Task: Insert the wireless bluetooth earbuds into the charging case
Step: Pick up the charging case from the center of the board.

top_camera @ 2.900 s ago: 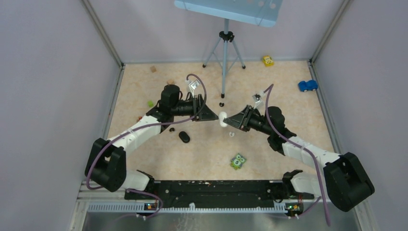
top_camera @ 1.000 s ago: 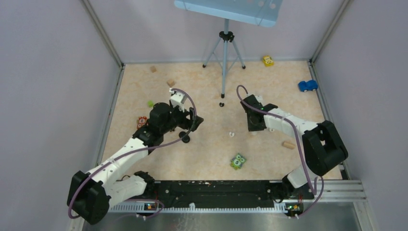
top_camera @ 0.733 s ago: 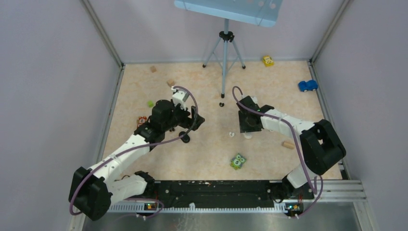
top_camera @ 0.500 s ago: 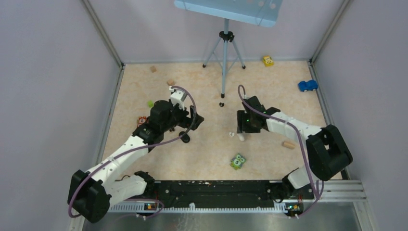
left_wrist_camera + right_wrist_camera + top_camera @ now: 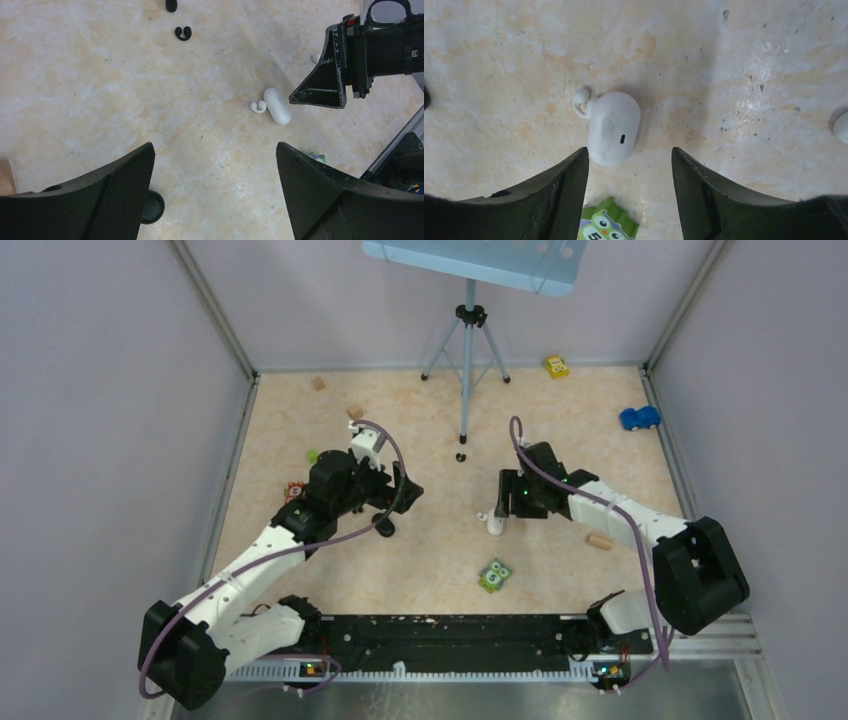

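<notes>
The white charging case [image 5: 614, 127] lies shut on the table, just beyond the tips of my right gripper [image 5: 629, 152], which is open and empty. It also shows in the top view [image 5: 494, 525]. One white earbud [image 5: 581, 102] touches the case's far left end; a second white earbud [image 5: 841, 127] lies at the right edge. My left gripper [image 5: 215, 150] is open and empty, hovering left of the white case [image 5: 276, 105]. The black case [image 5: 152, 206] sits by its left finger. One black earbud lies farther off, near the tripod foot [image 5: 460, 456]; the other is by my left arm.
A green owl tile [image 5: 494, 575] lies near the white case. A tripod [image 5: 467, 350] stands at the back centre. Tan wooden cubes [image 5: 600, 539] [image 5: 354, 412], a blue car [image 5: 640, 418] and a yellow car [image 5: 556, 366] are scattered about.
The two grippers held the white case up between them; they have parted. The right gripper carried it down and let go. The left arm has drawn back to the left.
</notes>
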You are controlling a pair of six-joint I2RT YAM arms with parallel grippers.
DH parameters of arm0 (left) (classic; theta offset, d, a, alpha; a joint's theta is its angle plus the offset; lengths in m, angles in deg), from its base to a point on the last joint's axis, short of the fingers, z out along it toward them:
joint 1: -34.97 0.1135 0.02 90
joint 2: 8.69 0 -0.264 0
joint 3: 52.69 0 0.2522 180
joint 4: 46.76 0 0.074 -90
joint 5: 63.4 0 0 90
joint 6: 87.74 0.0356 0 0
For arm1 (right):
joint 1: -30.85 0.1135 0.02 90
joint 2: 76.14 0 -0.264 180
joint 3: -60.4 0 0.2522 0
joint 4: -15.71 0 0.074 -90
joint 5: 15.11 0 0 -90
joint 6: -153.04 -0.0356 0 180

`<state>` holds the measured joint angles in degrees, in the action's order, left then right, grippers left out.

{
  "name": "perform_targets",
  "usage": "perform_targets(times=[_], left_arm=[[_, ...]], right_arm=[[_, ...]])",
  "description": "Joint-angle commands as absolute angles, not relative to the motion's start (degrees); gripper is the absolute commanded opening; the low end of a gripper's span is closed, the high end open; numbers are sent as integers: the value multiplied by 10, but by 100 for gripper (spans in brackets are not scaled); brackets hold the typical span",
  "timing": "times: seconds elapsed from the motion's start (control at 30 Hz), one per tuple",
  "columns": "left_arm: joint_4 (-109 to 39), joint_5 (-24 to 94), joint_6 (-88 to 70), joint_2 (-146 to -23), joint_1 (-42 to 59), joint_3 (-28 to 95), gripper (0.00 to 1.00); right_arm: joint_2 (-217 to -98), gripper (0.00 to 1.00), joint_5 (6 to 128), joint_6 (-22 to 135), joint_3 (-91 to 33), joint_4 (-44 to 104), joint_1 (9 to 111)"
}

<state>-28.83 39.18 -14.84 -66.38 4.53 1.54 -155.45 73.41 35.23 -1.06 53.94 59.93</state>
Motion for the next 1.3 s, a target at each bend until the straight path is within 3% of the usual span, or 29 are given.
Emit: perform_targets(times=[0.0, 0.33, 0.43, 1.03, 1.27], left_arm=[[-296, 401, -163, -668, 44, 37, 95], [-299, 397, -194, -681, 45, 34, 98], [-296, 386, -195, -678, 45, 32, 99], [-299, 387, -192, -672, 44, 22, 99], [-298, 389, -192, -668, 44, 19, 99]], right_arm=[[-1537, 60, 719, 354, 1, 517, 611], [-1587, 61, 852, 332, -27, 537, 707], [-1607, 54, 905, 335, -48, 567, 719], [-1656, 50, 883, 337, -37, 510, 727], [-1662, 34, 864, 329, -23, 491, 727]])
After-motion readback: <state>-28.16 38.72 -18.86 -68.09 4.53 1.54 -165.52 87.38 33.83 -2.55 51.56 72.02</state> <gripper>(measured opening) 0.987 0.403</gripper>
